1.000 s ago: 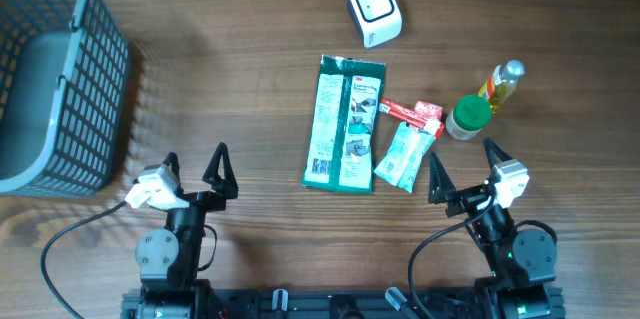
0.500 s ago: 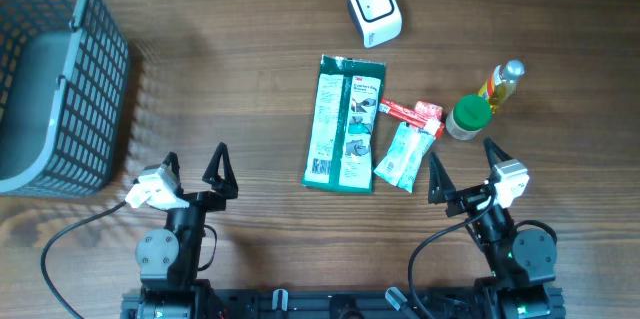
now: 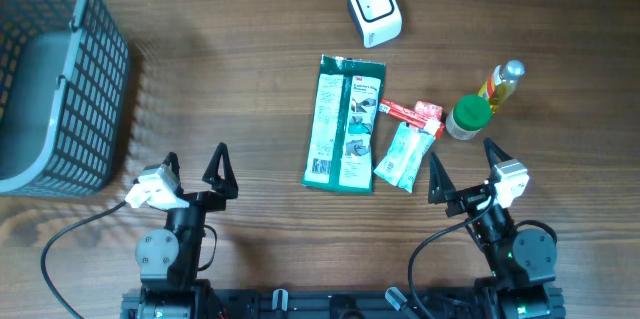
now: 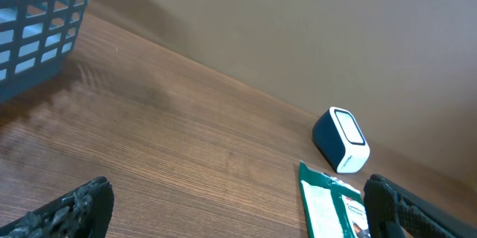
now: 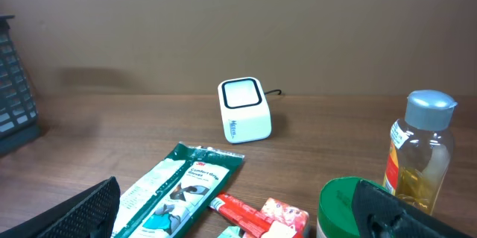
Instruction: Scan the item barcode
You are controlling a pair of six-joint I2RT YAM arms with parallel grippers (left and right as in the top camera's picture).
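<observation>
Both parked low, pointing forward: left hand and right hand stand wide open, holding nothing.

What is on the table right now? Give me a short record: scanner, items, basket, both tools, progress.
scanner: white, beyond the items
items: green package, red packet, pale sachet, green-lidded jar, oil bottle
basket: grey, left edge
left tool: open, empty
right tool: open, empty, near the jar
progress: no item picked up yet
</observation>
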